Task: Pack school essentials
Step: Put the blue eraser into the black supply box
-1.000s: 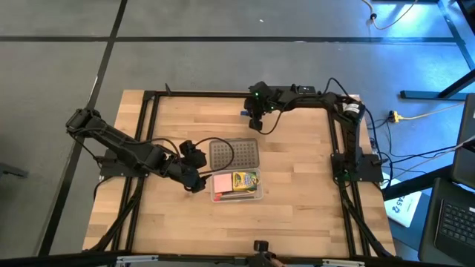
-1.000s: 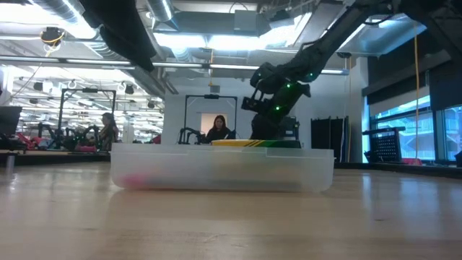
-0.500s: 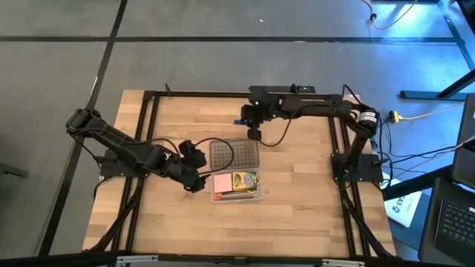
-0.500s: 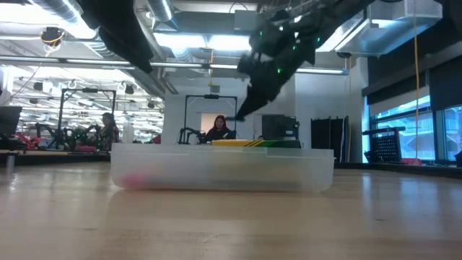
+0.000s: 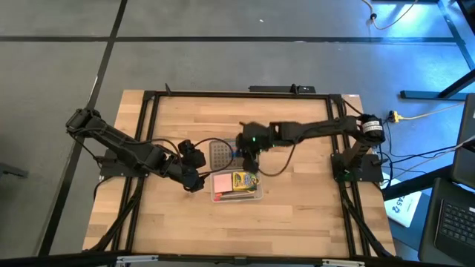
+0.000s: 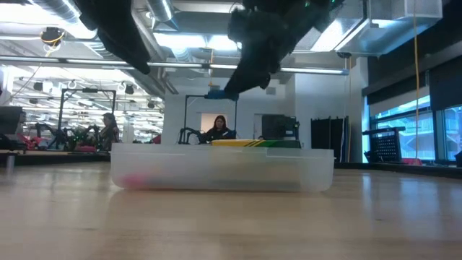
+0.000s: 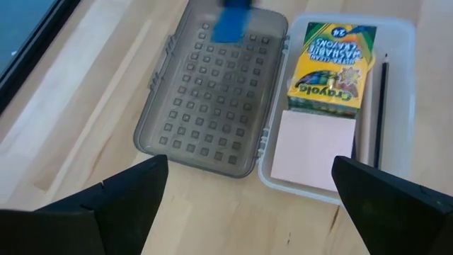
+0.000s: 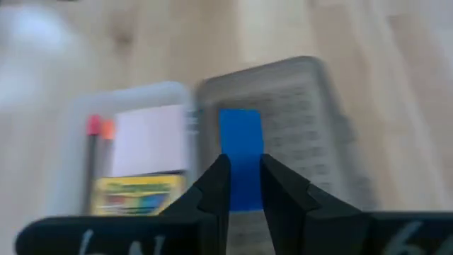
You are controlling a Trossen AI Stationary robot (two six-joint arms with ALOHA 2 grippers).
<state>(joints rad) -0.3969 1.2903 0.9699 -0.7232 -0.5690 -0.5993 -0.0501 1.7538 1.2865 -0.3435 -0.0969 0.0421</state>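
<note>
Block (image 8: 240, 152) pinched in right claw (image 8: 244, 185), above lid (image 8: 297, 134).

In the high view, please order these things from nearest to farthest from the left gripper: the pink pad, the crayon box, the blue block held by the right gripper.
From the left gripper, at the case's left end:
1. Pink pad, in the case's left half, nearest.
2. Crayon box, to the pad's right in the case.
3. Blue block, above the grey lid in the right gripper; nearly level with the crayon box, hard to rank.

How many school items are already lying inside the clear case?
At least 4 can be seen: the crayon box, the pink pad next to it, and thin pencils along the case wall. The blue block is in the right tool, above the lid. Others may be hidden.
</note>
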